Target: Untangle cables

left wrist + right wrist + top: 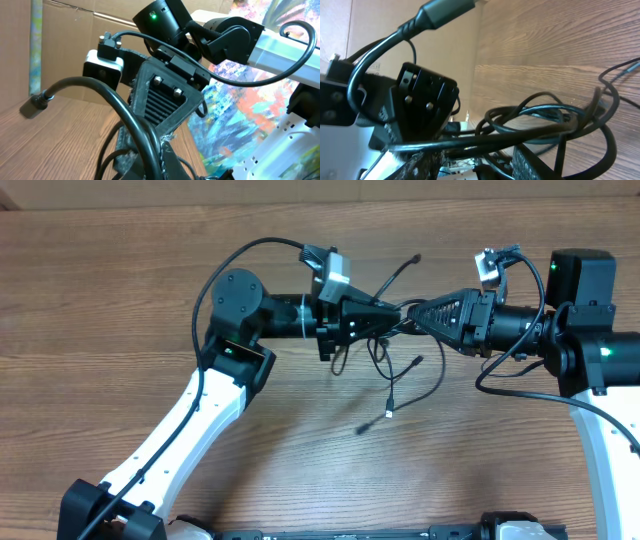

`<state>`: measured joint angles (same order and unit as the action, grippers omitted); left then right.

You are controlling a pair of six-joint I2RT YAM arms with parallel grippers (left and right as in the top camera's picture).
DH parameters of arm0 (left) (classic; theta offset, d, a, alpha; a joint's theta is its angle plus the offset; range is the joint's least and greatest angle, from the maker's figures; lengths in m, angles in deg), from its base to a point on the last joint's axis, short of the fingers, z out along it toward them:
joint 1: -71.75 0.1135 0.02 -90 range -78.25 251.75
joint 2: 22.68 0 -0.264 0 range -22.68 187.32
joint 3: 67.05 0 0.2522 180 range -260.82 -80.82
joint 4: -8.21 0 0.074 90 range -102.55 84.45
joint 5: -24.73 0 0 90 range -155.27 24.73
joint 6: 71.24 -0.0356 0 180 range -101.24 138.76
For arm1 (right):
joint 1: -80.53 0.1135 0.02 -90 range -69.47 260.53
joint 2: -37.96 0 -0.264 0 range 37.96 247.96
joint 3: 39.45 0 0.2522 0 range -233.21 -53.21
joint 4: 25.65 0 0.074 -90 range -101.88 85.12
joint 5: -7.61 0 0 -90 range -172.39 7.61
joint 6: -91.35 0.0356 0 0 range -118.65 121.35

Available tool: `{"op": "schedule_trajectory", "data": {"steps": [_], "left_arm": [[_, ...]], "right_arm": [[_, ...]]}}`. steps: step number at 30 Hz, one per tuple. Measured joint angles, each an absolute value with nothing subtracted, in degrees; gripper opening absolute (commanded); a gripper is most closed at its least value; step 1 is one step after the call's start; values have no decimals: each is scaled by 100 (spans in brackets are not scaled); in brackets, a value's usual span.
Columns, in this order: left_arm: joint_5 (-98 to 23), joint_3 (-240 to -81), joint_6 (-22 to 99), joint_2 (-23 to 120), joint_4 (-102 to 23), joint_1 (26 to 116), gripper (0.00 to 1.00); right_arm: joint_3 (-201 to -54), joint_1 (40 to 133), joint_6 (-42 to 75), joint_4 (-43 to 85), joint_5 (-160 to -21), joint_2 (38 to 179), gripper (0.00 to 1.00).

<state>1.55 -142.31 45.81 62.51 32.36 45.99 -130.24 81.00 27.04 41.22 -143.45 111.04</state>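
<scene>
Upper centre, both arms (205, 415) (520, 325) reach level, tips meeting: left claw (392, 316) pinches thin black plug-ended cables (550, 131), right claw (413, 311) half-open, grip unclear.

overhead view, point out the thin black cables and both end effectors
thin black flexible cables (392, 390): overhead view, strand trailing below the knot
black left end effector (390, 320): overhead view, between its fingertips
black right end effector (412, 311): overhead view, between its fingertips

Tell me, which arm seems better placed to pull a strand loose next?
Probably the right. The left hand is shut on the cables, anchoring the tangle. The right hand sits tip to tip with it, straddling a strand, so it could draw that strand away.
</scene>
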Motion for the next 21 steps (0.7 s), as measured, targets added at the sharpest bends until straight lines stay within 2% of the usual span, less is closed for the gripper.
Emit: {"op": "schedule_trajectory", "data": {"steps": [7, 9, 13, 21], "left_arm": [[-258, -14231, 4579, 6251, 3234, 4311, 4], [-330, -14231, 4579, 6251, 3234, 4252, 4], [-411, -14231, 4579, 6251, 3234, 4247, 4], [-647, -14231, 4579, 6251, 3199, 4247, 4]], "right_arm": [[-13024, 8100, 2702, 4154, -14234, 11104, 43], [-13024, 8100, 2697, 4185, -14183, 11104, 39], [-13024, 8098, 2715, 4222, -14124, 11104, 4], [-13024, 8100, 2722, 4469, -14035, 11104, 4]]}}
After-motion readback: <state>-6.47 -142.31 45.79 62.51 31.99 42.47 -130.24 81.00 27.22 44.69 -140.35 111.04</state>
